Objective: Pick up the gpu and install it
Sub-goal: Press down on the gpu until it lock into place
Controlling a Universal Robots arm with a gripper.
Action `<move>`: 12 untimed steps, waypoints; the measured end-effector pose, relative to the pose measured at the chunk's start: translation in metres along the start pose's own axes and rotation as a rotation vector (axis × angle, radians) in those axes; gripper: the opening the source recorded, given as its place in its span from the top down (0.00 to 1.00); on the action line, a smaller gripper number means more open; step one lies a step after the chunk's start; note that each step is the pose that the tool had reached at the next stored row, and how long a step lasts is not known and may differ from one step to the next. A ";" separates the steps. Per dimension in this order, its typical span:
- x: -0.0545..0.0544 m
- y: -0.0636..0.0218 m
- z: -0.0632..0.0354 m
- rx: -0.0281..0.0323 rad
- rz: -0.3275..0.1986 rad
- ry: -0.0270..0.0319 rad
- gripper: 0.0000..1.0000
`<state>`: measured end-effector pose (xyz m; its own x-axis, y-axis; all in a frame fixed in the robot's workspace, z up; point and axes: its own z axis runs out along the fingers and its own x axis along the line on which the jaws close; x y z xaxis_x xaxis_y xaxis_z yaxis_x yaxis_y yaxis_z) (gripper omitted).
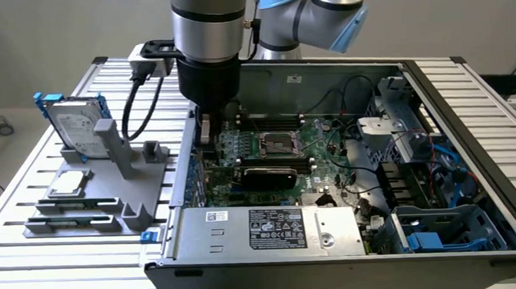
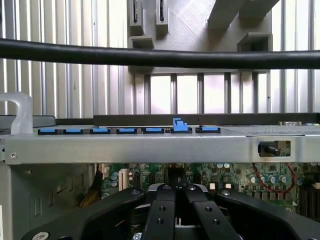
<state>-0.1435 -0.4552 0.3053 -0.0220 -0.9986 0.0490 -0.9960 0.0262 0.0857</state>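
Inside PC case (image 1: 465,109): 1 gpu (image 1: 268,177) seated, 1 end effector (image 2: 176,192) closed.

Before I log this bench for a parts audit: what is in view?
computer case: one, grey, open, on the slatted table
motherboard: one, green, inside the case
gpu: one, black, on the motherboard
power supply: one, silver, at the case's near edge
holder: one, grey, on the table at the exterior view's left
hard drive: one, silver with blue frame, upright in the holder
CPU chip: one, silver, flat on the holder
clips: a row, blue, along the case rim
robot arm: one, silver and black; jaws shut, inside the case by its wall
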 end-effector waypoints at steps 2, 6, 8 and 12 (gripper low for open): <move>0.000 0.0000 0.0001 -0.0004 0.001 -0.0010 0.89; 0.000 0.0004 0.0002 -0.0015 0.008 -0.0033 0.89; 0.000 0.0007 0.0002 -0.0023 0.018 -0.0064 0.89; 0.000 0.0014 0.0003 -0.0041 0.040 -0.0115 0.89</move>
<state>-0.1449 -0.4552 0.3051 -0.0632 -0.9972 0.0411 -0.9939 0.0666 0.0880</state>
